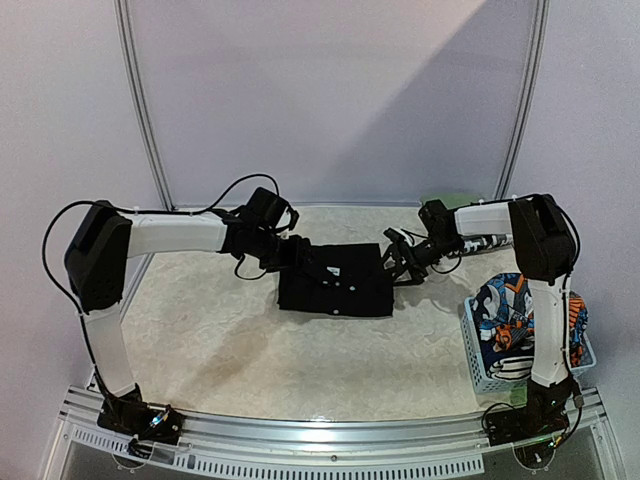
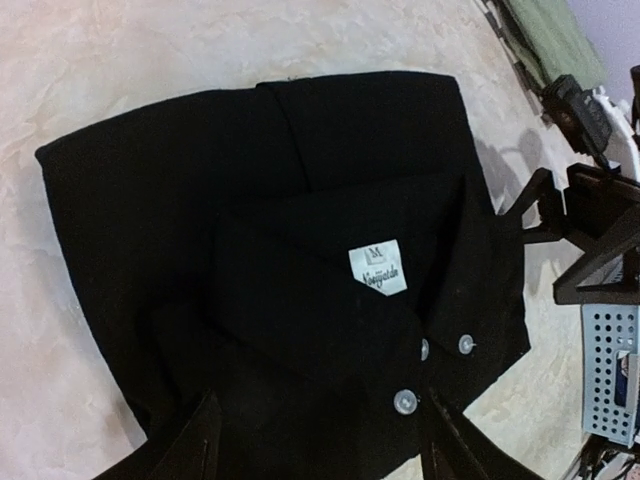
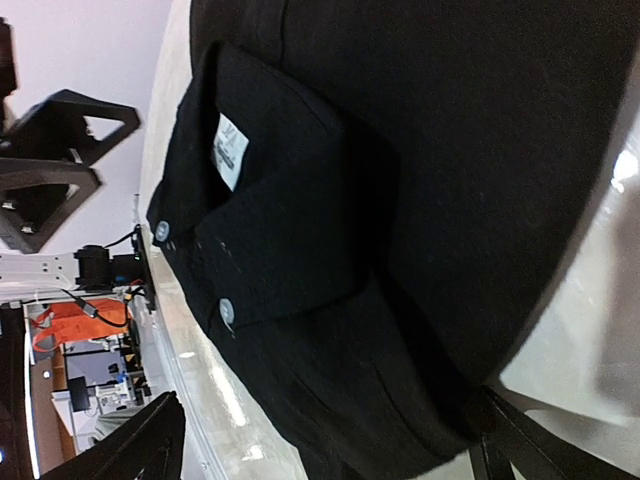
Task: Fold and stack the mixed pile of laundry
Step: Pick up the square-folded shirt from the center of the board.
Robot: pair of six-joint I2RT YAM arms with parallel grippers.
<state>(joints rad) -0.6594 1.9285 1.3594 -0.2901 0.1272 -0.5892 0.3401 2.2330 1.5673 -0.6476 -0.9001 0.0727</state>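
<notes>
Pale marbled table (image 1: 200, 340), plain white wall (image 1: 330, 90)

A pale blue lattice basket (image 1: 480, 362) stands at the right near corner of the table (image 1: 200, 340); the tabletop is cream and marbled; a folded green cloth (image 1: 455, 200) lies at the far edge, well apart from the basket; a slotted metal rail (image 1: 330, 432) runs along the near edge; a white wall (image 1: 330, 90) rises behind.
</notes>
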